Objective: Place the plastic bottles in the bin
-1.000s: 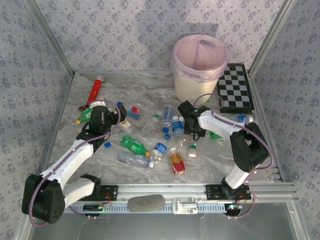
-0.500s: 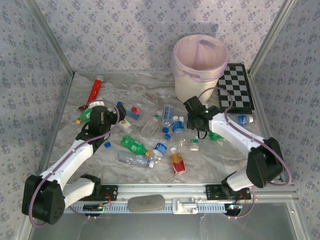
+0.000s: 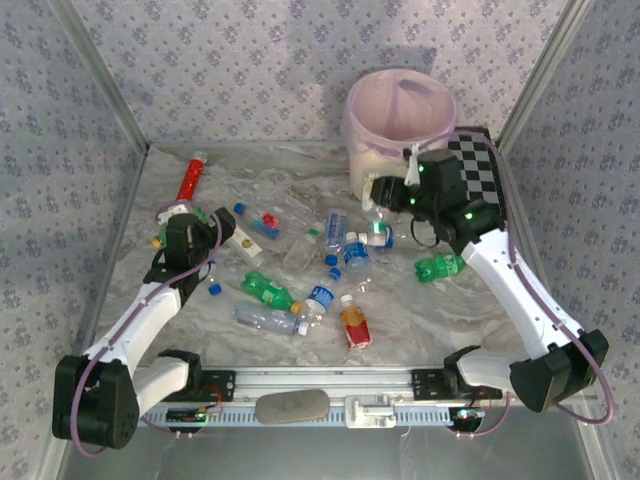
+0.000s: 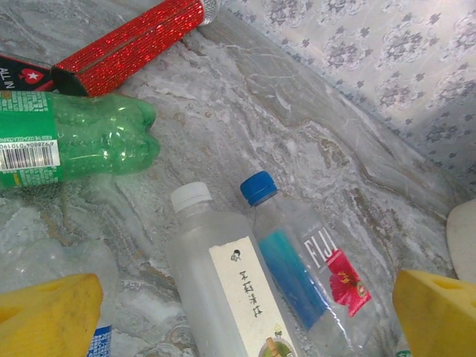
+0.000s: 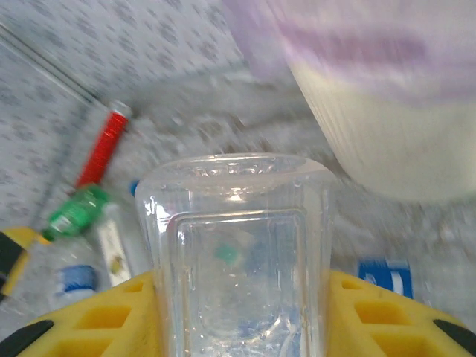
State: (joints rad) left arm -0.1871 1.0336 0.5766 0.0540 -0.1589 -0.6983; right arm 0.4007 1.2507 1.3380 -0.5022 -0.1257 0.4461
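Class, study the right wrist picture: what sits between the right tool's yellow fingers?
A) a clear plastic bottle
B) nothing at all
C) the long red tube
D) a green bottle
A: the right tool is shut on a clear bottle, which stands between its yellow fingers, with the bin behind.

A marbled table (image 3: pixel 250 180) is strewn with bottles (image 3: pixel 268 290). A red tube (image 3: pixel 188 178), a bin (image 3: pixel 365 165) and a checkerboard (image 3: pixel 495 175) are set toward its far side.
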